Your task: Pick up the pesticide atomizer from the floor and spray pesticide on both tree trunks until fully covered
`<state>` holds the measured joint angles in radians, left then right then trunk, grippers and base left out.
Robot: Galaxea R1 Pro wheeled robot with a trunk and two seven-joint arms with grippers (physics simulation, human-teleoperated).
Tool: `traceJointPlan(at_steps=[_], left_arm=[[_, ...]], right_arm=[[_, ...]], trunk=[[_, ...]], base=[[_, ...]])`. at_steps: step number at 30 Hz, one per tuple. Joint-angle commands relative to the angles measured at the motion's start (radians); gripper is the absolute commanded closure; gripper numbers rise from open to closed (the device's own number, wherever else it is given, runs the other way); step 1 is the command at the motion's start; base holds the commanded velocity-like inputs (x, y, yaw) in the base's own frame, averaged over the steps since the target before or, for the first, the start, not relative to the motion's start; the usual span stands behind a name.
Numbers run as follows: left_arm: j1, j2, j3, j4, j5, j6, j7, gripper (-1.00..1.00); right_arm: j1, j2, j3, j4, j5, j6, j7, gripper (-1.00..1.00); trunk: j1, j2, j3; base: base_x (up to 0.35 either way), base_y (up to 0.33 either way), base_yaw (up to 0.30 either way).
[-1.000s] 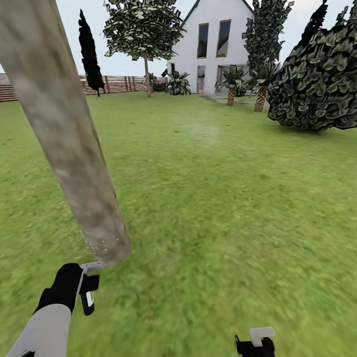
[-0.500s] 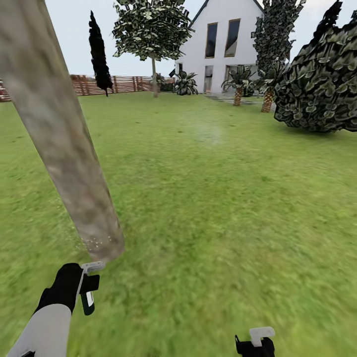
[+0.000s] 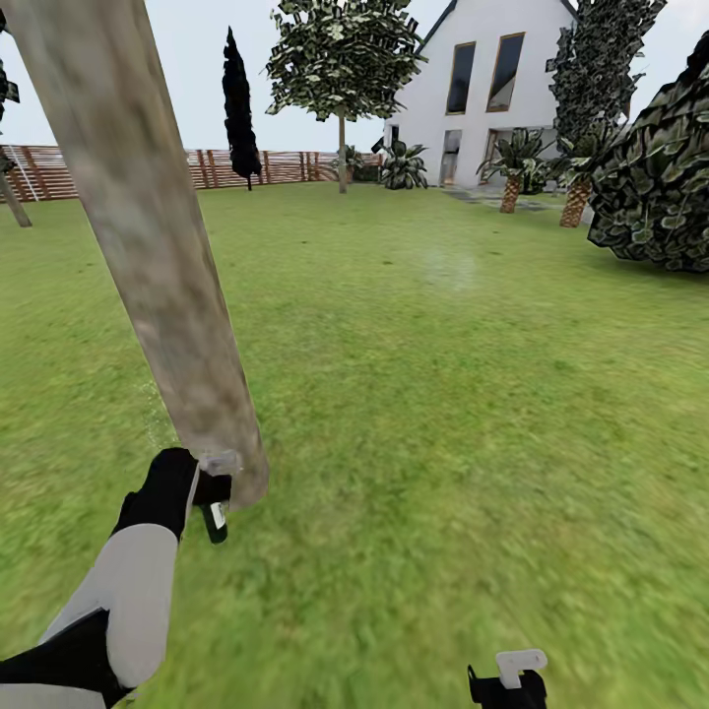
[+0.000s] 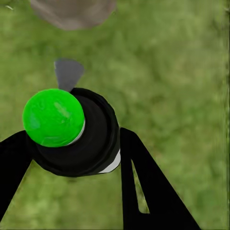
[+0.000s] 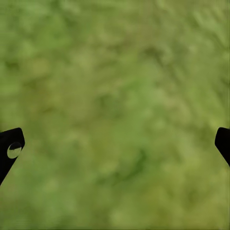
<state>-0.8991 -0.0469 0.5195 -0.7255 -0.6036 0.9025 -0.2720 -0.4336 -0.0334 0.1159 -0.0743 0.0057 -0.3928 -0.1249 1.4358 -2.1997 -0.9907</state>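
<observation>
The pesticide atomizer (image 3: 214, 519) was found clamped in the left gripper (image 3: 209, 492), just beside the base of the tree trunk (image 3: 148, 246) at the near left of the scene. In the left wrist view the bottle (image 4: 79, 132) was seen pinched between the two black fingers (image 4: 143, 182), a bright green cap facing the camera and a small grey nozzle-like tab pointing toward the trunk foot (image 4: 72, 12). The bottle was judged to be held so that its outlet faced the bark, close enough for the spray to land on the lowest part.

A faint scatter of whitish specks, taken to be pesticide (image 3: 156, 418), was noted at the left edge of the trunk low down; the specks were too fine for coverage to be judged. The higher trunk showed plain mottled grey-brown, so spraying of this tree was judged unfinished.

The right gripper (image 3: 507, 679) was noted low at the near right, well apart from the trunk; in the right wrist view its fingertips (image 5: 10, 146) were spread wide over bare grass, nothing between them. It was judged to be parked out of the way.

Farther off, a leafy tree (image 3: 342, 59) stood before the wooden fence (image 3: 266, 165), with a white house (image 3: 483, 89) at the far right.
</observation>
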Motion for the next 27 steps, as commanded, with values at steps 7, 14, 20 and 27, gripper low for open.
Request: traceJointPlan(at_steps=[7,14,20,27], left_arm=[[-0.019,0.116,0.0,0.003,-0.014,0.01,-0.012,1.0],[-0.022,0.159,-0.039,0.003,-0.009,0.01,-0.012,1.0],[-0.009,0.163,-0.043,0.004,-0.016,0.006,-0.01,1.0],[0.053,0.109,-0.078,0.005,-0.018,0.002,-0.003,1.0]], right_arm=[[-0.001,-0.002,0.008,0.001,0.0,-0.001,-0.009,-1.0],[-0.001,-0.001,0.008,0.001,0.001,-0.001,-0.009,-1.0],[-0.001,0.0,0.008,0.001,0.0,-0.001,-0.009,-1.0],[-0.001,-0.003,0.008,0.001,0.0,-0.001,-0.009,-1.0]], trunk=[[0.0,0.0,-0.001],[0.0,0.0,-0.001],[0.0,0.0,-0.001],[0.0,0.0,-0.001]], base=[[0.0,0.0,0.0],[0.0,0.0,0.0],[0.0,0.0,0.187],[0.002,0.0,0.031]])
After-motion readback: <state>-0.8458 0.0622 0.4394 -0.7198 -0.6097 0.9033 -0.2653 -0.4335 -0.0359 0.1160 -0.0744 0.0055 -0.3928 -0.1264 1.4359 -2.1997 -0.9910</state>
